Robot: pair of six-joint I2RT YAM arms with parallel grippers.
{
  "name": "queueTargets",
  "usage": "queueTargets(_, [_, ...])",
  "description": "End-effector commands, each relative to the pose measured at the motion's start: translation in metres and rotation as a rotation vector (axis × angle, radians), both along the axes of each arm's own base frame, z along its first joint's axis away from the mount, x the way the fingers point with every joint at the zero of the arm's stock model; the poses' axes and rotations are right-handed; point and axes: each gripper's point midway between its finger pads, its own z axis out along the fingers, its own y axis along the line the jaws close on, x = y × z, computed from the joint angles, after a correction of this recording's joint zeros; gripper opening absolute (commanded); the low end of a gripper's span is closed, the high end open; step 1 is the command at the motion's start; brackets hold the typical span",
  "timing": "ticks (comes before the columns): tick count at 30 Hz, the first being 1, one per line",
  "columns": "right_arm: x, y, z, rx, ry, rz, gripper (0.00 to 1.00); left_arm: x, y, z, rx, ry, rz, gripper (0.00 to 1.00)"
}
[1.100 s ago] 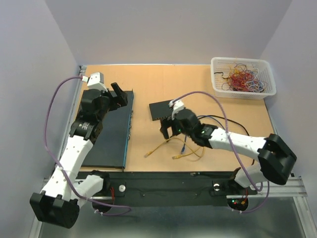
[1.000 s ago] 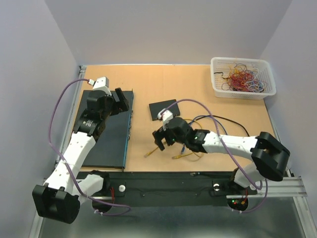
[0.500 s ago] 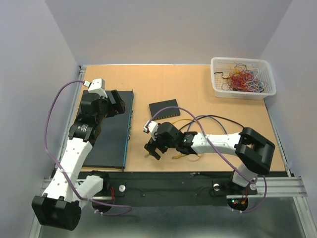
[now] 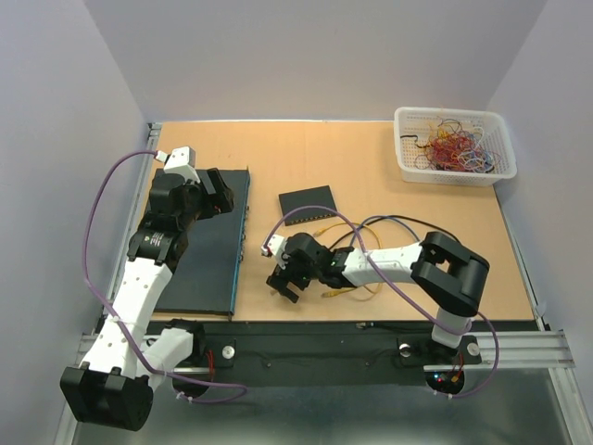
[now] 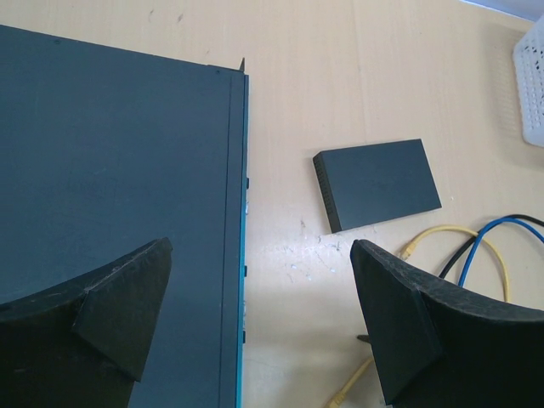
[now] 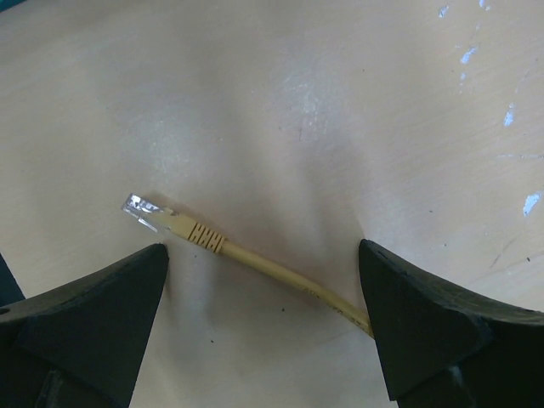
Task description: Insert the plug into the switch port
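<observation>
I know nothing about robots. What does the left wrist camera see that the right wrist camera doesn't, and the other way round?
Only the left wrist view shows the left pincer, a large dark flat box, a small black box, a blue cable and a white basket's corner. Only the right wrist view shows the right pincer, with a clear-tipped plug lying on the table between its fingers. Both show the table, yellow cable, and a pincer wide open, holding nothing.

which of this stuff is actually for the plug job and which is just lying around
For the job: yellow plug, open right gripper above it, small black switch.

Lying about: basket of coloured wires, blue cable, large dark unit below the open left gripper, though I cannot tell its role.
</observation>
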Motion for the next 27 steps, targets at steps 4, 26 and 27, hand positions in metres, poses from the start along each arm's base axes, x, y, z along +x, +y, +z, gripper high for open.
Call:
queueTargets(4, [0.004, 0.019, 0.007, 0.045, -0.005, 0.037, 0.87, 0.003, 0.0, 0.007, -0.002, -0.04, -0.013, 0.98])
queueTargets(26, [0.046, 0.02, 0.118, 0.295, -0.205, -0.198, 0.01, 0.009, -0.013, 0.005, -0.059, -0.032, -0.064, 0.91])
queueTargets(27, [0.048, 0.018, 0.128, 0.313, -0.224, -0.216, 0.0, 0.007, -0.02, 0.006, -0.072, -0.033, -0.092, 0.91])
